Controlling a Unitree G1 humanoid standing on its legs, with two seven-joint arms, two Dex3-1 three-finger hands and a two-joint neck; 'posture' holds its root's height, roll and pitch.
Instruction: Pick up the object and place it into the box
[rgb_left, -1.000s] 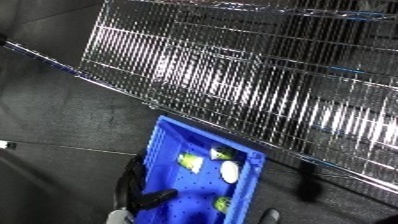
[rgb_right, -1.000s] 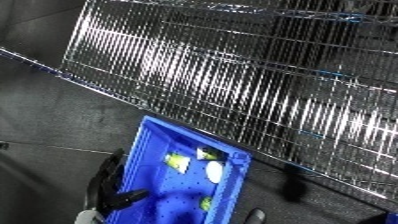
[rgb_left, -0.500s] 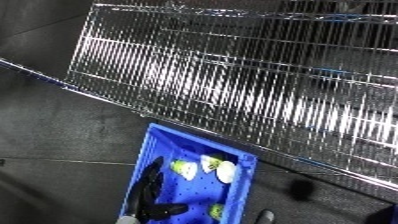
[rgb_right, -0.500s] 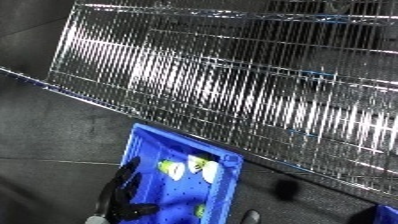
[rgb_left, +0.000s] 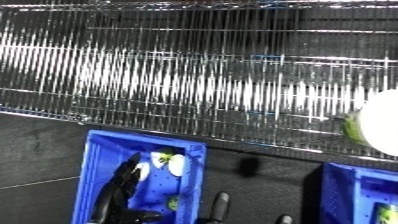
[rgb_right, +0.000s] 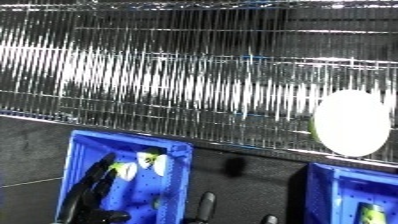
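Note:
A blue bin (rgb_left: 96, 150) stands at the lower left, below a wire shelf. Several white and green objects (rgb_left: 171, 163) lie in its far end. My left hand (rgb_left: 119, 192) reaches into this bin from the bottom edge, its fingers straight and holding nothing, their tips right at the nearest of those objects. A round white object with a green edge (rgb_right: 352, 123) rests on the shelf at the right. Only two dark tips of my right hand (rgb_left: 219, 203) show at the bottom edge, on the dark floor between the two bins.
The chrome wire shelf (rgb_left: 195, 85) spans the whole upper half of the view. A second blue bin (rgb_right: 342, 192) with a green and white item (rgb_right: 373, 212) inside sits at the lower right. Dark floor lies between the bins.
The camera has swung right and levelled, so the shelf now runs straight across. The second bin and the round white object have come into view. My left hand stays in the left bin.

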